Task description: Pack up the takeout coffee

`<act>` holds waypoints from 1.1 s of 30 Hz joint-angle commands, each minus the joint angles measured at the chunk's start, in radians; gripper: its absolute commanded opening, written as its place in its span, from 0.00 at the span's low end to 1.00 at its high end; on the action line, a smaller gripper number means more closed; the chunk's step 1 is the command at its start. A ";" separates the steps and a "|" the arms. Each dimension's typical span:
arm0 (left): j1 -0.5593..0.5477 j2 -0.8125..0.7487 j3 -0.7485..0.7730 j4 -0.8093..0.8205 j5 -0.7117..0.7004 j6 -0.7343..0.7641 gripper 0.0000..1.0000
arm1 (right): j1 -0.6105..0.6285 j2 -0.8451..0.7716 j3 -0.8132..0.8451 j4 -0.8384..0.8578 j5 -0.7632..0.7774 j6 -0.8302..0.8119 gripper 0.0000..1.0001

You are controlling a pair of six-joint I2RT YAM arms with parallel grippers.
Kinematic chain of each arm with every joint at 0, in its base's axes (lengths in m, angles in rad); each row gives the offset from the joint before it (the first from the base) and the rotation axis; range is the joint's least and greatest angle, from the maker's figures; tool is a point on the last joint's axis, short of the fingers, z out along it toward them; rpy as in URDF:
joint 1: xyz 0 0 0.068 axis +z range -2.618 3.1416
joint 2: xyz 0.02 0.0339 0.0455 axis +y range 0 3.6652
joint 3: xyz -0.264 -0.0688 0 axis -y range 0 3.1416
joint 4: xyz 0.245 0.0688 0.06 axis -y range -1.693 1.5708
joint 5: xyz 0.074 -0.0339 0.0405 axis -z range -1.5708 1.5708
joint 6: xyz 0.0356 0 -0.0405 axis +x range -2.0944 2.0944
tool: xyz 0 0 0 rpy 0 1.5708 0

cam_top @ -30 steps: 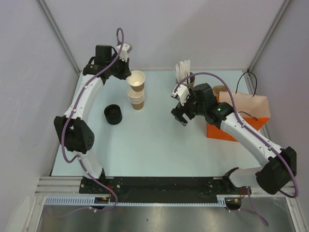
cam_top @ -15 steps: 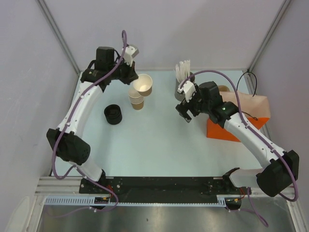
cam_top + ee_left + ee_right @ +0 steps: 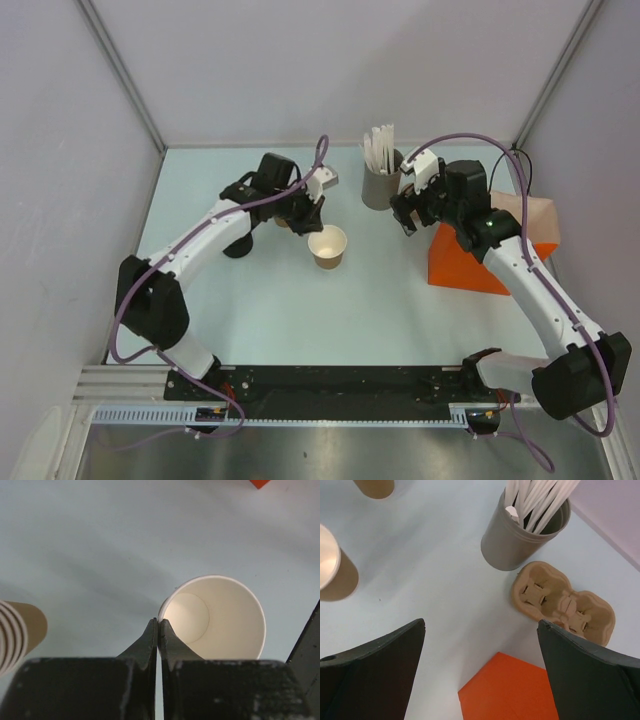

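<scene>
While left hand [image 3: 158, 623] clamps its rim | lidless cup [image 3: 216, 616] sits just beyond

My left arm [image 3: 205, 240] and right arm [image 3: 535, 295] wear white curved shells between black joints. A thin purple cable [image 3: 465, 137] runs along each. My left pincer [image 3: 158, 622] has broad black pointed fingers [image 3: 145, 645]; my right pincer [image 3: 481, 624] has the same.
</scene>
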 commanded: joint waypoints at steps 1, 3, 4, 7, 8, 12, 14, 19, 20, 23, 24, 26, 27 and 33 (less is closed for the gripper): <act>-0.035 -0.003 -0.057 0.089 0.046 0.030 0.01 | -0.013 -0.032 0.003 0.037 -0.008 0.020 1.00; -0.044 0.012 -0.080 0.089 0.065 0.041 0.01 | -0.016 -0.029 0.003 0.039 -0.008 0.020 1.00; -0.046 0.016 -0.098 0.091 0.071 0.050 0.01 | -0.016 -0.027 0.003 0.037 -0.008 0.020 1.00; -0.047 0.016 -0.150 0.112 0.080 0.070 0.01 | -0.016 -0.026 0.003 0.036 -0.010 0.017 1.00; -0.047 0.013 -0.164 0.125 0.080 0.075 0.01 | -0.015 -0.027 0.003 0.034 -0.011 0.015 1.00; -0.047 0.002 -0.225 0.194 0.079 0.079 0.01 | -0.016 -0.021 0.003 0.033 -0.017 0.014 1.00; -0.047 0.011 -0.235 0.203 0.077 0.082 0.00 | -0.016 -0.019 0.003 0.033 -0.017 0.012 1.00; -0.046 0.032 -0.247 0.235 0.071 0.087 0.01 | -0.016 -0.016 0.003 0.028 -0.017 0.011 1.00; -0.046 0.039 -0.249 0.241 0.071 0.086 0.01 | -0.015 -0.015 0.003 0.030 -0.017 0.009 1.00; -0.046 0.051 -0.253 0.270 0.076 0.066 0.02 | -0.016 -0.012 0.003 0.028 -0.017 0.006 1.00; -0.046 0.060 -0.252 0.275 0.076 0.057 0.02 | -0.018 -0.013 0.003 0.028 -0.017 0.006 1.00; -0.046 0.068 -0.249 0.289 0.073 0.050 0.02 | -0.018 -0.013 0.003 0.028 -0.017 0.006 1.00; -0.046 0.077 -0.247 0.292 0.071 0.049 0.02 | -0.016 -0.013 0.003 0.028 -0.017 0.005 1.00; -0.047 0.091 -0.250 0.318 0.072 0.023 0.03 | -0.016 -0.015 0.003 0.027 -0.017 0.003 1.00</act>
